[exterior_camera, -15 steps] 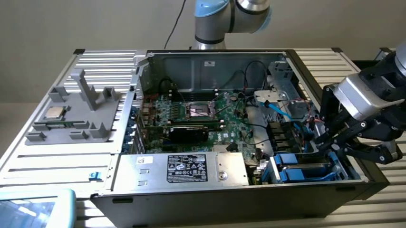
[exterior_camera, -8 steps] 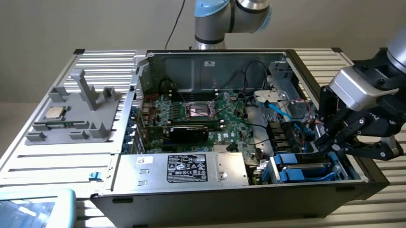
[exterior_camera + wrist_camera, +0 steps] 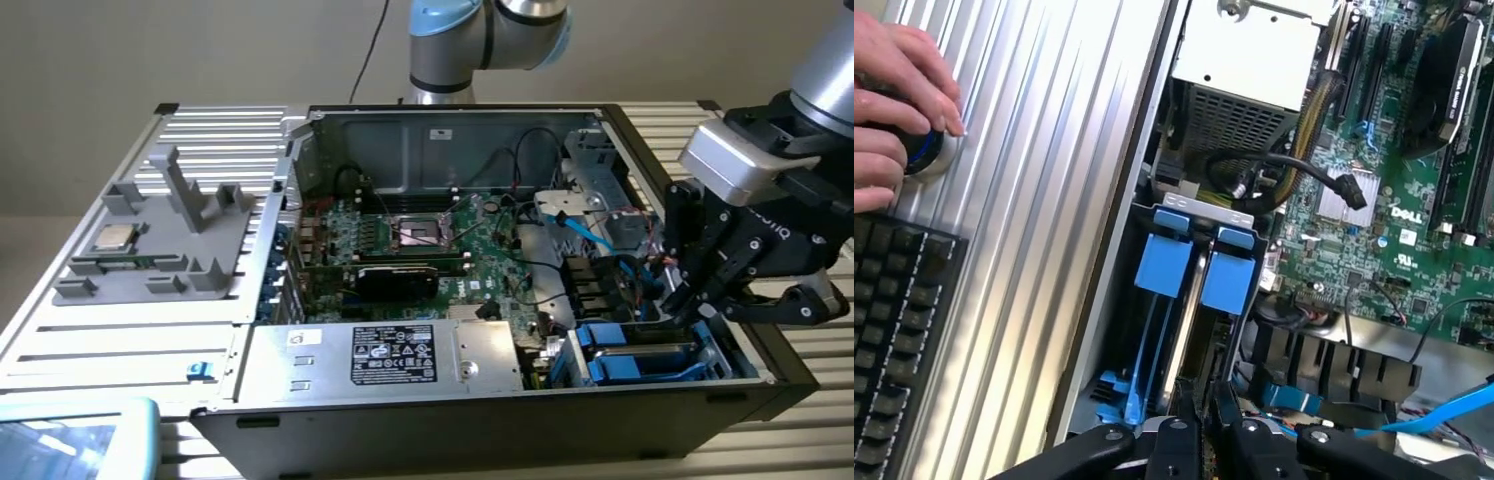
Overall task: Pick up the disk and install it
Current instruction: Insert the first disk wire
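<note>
At the drive bay in the corner of the open computer case (image 3: 467, 432), on the exterior view's right, the tool (image 3: 687, 305) reaches down with its fingers drawn narrow, pinched on the end of the disk (image 3: 1176, 350). The disk stands on edge in its blue carrier inside the bay, just beside a second blue carrier (image 3: 1226, 285). Near the bay sit the silver power supply (image 3: 387, 355) and the green motherboard (image 3: 441, 240), and on the slatted table (image 3: 1044, 200) a person's hand (image 3: 899, 110) rests beside a black keyboard (image 3: 894, 340).
</note>
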`<state>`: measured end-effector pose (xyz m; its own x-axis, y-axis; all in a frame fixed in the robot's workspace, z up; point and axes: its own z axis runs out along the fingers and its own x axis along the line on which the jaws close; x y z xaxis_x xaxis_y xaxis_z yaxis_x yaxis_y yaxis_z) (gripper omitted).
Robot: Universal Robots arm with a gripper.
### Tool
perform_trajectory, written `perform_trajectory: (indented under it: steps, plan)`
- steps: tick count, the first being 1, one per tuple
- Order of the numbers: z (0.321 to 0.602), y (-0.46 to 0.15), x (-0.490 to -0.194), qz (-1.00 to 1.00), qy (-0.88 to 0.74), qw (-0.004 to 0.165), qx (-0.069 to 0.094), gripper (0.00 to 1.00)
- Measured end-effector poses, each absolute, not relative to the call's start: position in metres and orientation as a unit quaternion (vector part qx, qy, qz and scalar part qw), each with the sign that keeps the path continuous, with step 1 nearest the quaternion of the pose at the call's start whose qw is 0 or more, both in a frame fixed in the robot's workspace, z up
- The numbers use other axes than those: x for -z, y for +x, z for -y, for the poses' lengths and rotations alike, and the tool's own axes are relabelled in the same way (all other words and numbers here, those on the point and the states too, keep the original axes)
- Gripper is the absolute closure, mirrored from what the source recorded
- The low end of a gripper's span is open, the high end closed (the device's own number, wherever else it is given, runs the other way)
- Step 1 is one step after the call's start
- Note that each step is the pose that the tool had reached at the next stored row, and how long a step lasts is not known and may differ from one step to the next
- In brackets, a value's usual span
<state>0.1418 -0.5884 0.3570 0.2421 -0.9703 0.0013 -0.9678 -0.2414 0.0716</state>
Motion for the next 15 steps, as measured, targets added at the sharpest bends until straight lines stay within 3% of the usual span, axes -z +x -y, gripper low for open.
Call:
perform_trajectory:
  steps: [8, 15]
  plan:
    - [0.575, 0.139, -0.358, 0.616, 0.786, 0.061, -0.008, 0.84]
    - [0.570, 0.134, -0.361, 0.616, 0.785, 0.062, -0.026, 0.84]
